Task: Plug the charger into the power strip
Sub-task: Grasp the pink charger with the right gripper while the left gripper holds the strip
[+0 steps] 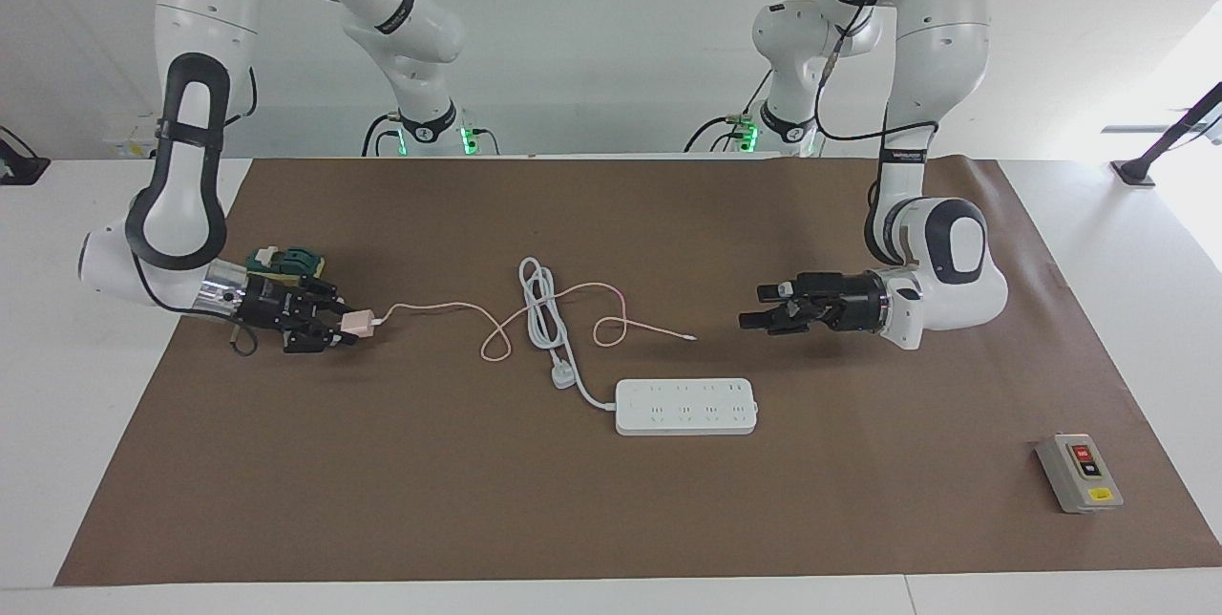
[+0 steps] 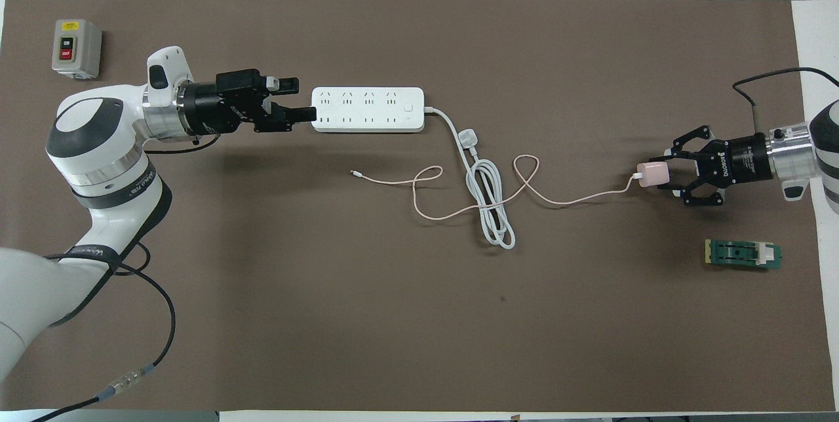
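Brown matting under everything; I see my right gripper [image 1: 346, 325] clamped on the charger [image 1: 359, 324], the strip [image 1: 686, 406] well apart toward the left arm's end, lengthwise along the table. Left gripper [image 1: 754, 306] is moving, fingers apart.

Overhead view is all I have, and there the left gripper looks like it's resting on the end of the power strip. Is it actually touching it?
Observer: No. In the facing view the left gripper hangs in the air, open, with bare mat showing between it and the power strip.
Operator: And the charger, is it lifted?
Observer: The right gripper sits low, close to the mat, its fingers closed on the charger. I cannot tell whether the charger is off the mat.
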Available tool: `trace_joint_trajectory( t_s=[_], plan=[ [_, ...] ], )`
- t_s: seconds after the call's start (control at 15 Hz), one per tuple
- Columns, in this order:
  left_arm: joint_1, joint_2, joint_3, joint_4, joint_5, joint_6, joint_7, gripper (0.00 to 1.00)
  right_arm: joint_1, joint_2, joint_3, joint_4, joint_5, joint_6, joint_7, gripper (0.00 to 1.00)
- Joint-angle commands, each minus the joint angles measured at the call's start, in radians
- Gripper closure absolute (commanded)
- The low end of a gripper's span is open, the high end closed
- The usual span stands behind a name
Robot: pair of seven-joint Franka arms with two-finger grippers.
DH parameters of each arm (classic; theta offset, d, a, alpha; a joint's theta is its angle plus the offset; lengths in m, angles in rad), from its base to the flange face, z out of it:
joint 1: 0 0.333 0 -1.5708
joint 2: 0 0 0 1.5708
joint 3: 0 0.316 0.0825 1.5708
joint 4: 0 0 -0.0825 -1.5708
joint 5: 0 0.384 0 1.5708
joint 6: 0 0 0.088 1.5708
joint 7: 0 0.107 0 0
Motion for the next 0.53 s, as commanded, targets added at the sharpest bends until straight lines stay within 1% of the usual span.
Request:
trace_joint_trajectory(
  t_s=[0.0, 0.13, 0.27, 0.4, 0.47],
  plan=[
    [-0.056, -0.158, 0.01, -0.164, -0.034, 0.132, 0.04, 0.0, 0.03, -0.076, 0.042, -0.001, 0.019, -0.025, 0.074, 1.0],
    [-0.063, -0.161, 0.01, -0.169, -0.034, 0.154, 0.04, 0.0, 0.095, -0.126, 0.042, -0.001, 0.02, -0.031, 0.135, 1.0],
    [-0.063, -0.153, 0.01, -0.169, -0.033, 0.144, 0.043, 0.0, 0.161, -0.16, 0.042, -0.001, 0.033, -0.025, 0.184, 1.0],
    [-0.063, -0.146, 0.009, -0.164, -0.033, 0.105, 0.043, 0.0, 0.234, -0.18, 0.042, 0.001, 0.085, -0.008, 0.258, 1.0],
    [-0.063, -0.146, 0.009, -0.163, -0.033, 0.096, 0.043, 0.0, 0.26, -0.183, 0.042, 0.001, 0.094, 0.022, 0.302, 1.0]
  ],
)
